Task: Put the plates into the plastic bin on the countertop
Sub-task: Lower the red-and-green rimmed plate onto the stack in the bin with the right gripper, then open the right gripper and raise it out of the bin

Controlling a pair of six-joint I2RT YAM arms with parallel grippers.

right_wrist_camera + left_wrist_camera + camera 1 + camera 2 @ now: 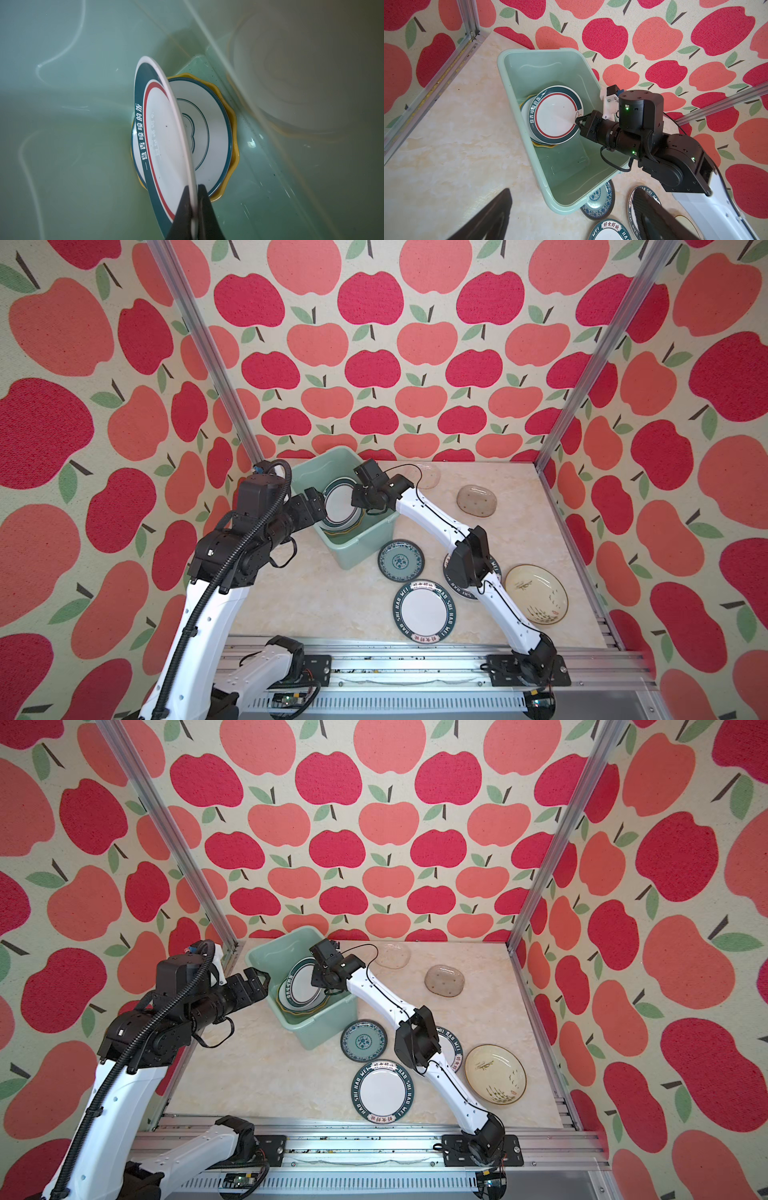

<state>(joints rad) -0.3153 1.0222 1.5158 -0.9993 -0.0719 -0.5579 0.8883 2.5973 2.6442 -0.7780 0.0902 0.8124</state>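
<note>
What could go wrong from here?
1. The right gripper pinches the plate only at its rim, steeply tilted over the stack in the bin. Let go here, it would likely land edge-first and could chip, or end up leaning instead of flat.
2. The left gripper hangs open right by the bin's rim. A nudge might shift the bin with the right gripper inside.
</note>
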